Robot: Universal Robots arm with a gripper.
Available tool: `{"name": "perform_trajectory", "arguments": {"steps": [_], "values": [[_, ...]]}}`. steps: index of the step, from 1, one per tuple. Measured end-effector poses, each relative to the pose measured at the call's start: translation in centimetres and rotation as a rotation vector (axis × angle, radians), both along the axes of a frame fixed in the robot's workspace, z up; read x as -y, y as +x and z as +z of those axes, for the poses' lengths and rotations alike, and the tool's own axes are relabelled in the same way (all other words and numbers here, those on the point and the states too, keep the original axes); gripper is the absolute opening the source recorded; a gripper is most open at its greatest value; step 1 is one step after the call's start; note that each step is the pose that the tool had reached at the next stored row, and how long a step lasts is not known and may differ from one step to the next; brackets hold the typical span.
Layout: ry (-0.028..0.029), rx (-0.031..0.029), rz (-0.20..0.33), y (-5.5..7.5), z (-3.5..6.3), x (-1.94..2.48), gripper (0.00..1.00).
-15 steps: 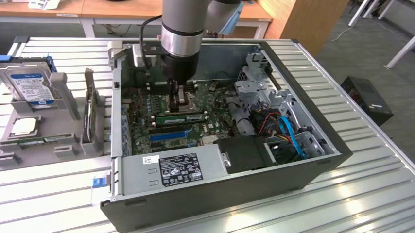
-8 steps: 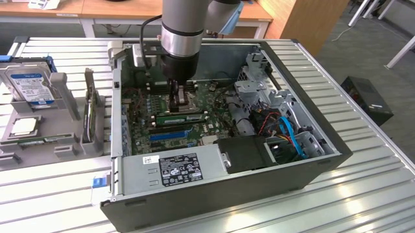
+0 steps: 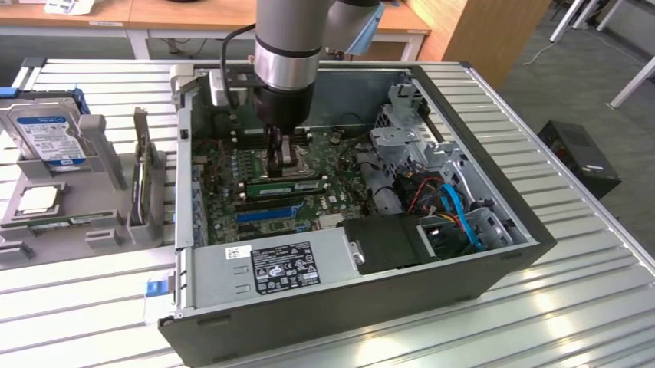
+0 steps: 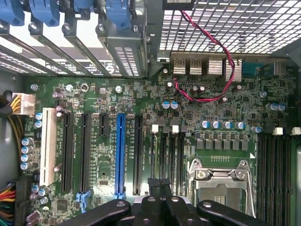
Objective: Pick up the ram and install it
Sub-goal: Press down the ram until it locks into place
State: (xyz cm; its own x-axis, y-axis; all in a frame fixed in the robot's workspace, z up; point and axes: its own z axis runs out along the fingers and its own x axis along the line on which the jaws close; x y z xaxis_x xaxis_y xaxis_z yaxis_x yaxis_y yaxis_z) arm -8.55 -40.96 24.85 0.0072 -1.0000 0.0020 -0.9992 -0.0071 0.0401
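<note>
Arm [image 3: 287, 46] vertical, wrist pointing straight down; gripper [image 4: 159, 182] fingers [image 4: 153, 181] closed together, empty.

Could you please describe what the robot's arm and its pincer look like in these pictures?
The arm is a thick grey cylinder ringed by a bright silver band, with a light blue cap at its joint. A black cable runs down its side to a black wrist block. The pincer is matte black, with rounded linkage bars joined by silver bolts and slim black fingers.

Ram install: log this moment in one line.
claw: shut, low over memory slots | ram: green stick on motherboard just beside claw | grip on ram: cannot tell
</note>
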Motion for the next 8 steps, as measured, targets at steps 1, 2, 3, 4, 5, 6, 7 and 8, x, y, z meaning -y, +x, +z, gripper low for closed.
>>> {"name": "perform_trajectory", "arguments": {"steps": [1, 2, 3, 4, 5, 6, 7, 8], "values": [[0.0000, 0.0000, 0.000, 0.00, -0.04, 0.00, 0.10], [0.0000, 0.0000, 0.000, 0.00, -0.09, 0.00, 0.10], [0.0000, 0.0000, 0.000, 0.00, -0.14, 0.00, 0.10], [-0.0001, -0.0001, 0.000, 0.00, -0.18, 0.00, 0.10], [-0.0001, -0.0001, 0.000, 0.00, -0.22, 0.00, 0.10], [-0.0001, -0.0001, 0.000, 0.00, -0.27, 0.00, 0.10], [0.0000, 0.0000, 0.000, -0.01, -0.32, 0.00, 0.10], [-0.0001, 0.0000, 0.000, -0.02, -0.37, 0.00, 0.10]]}}
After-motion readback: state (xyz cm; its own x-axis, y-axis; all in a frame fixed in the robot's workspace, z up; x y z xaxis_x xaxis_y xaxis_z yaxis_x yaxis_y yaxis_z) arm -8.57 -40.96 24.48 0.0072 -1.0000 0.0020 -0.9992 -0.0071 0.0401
